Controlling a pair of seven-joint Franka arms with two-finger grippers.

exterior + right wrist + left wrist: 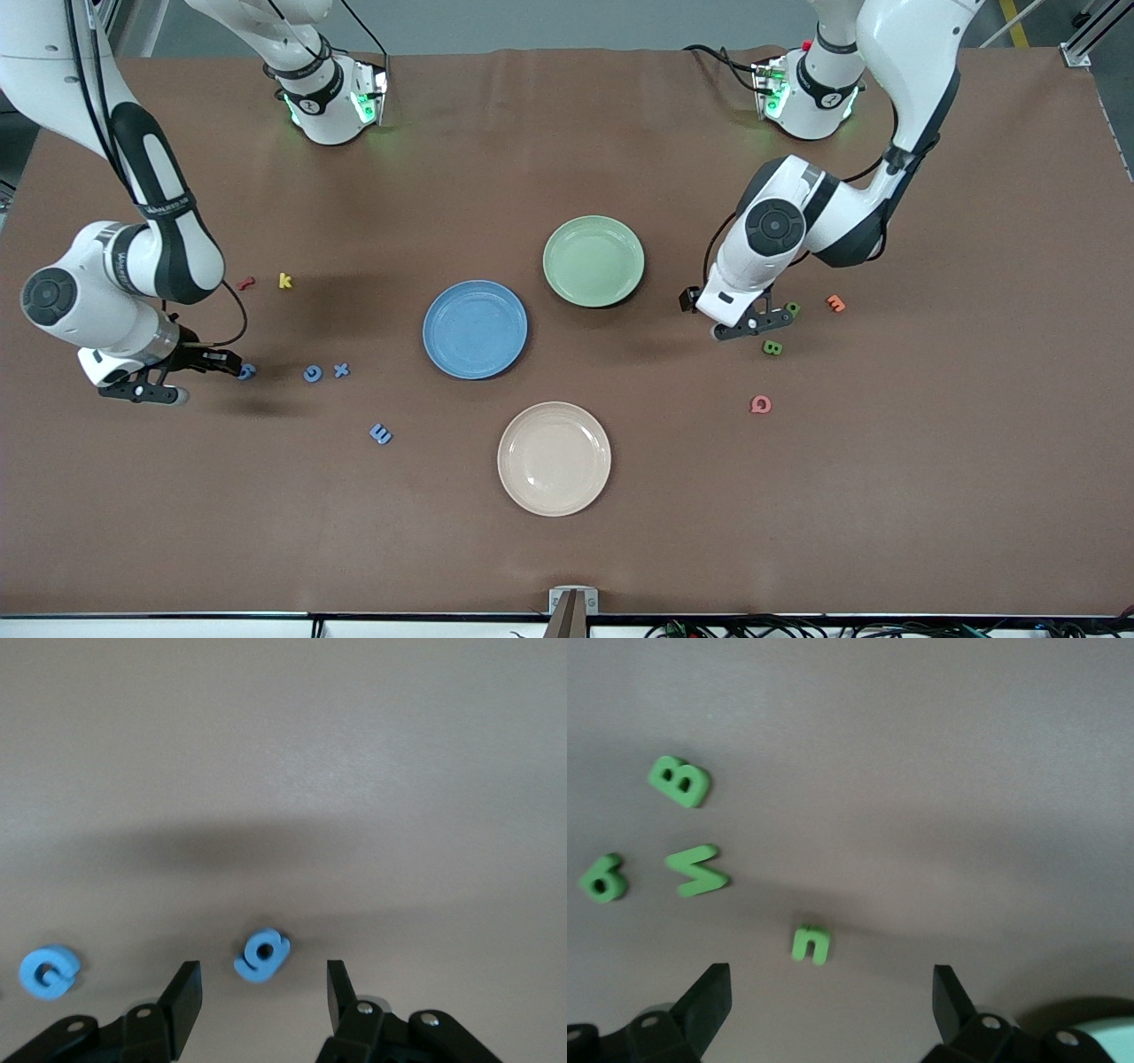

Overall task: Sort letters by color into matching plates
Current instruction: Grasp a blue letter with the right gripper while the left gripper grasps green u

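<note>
Sorting has barely begun: the blue plate [475, 330] and the pale green plate [594, 261] sit bare near the middle of the counter [567, 549], the green one farther from the front camera and toward the left arm's end.

At the right arm's end, the right gripper [262, 992] is still coming down over a blue 9-shaped piece [262, 956]. Its jaws stand partly apart with the piece still on the counter below them, so nothing is gripped yet; this looks like the set-up for a pinch. Beside it lie a blue G [49, 972], then a blue x [341, 370], with a blue E [380, 433] nearer the front camera.

At the other end, the left gripper [831, 988] hovers with jaws wide open over a small green n-shaped piece [810, 943], lined up for a descent. A green Z or N, a green B [679, 781] and a green 6 [603, 878] lie close by, none in a plate.
</note>
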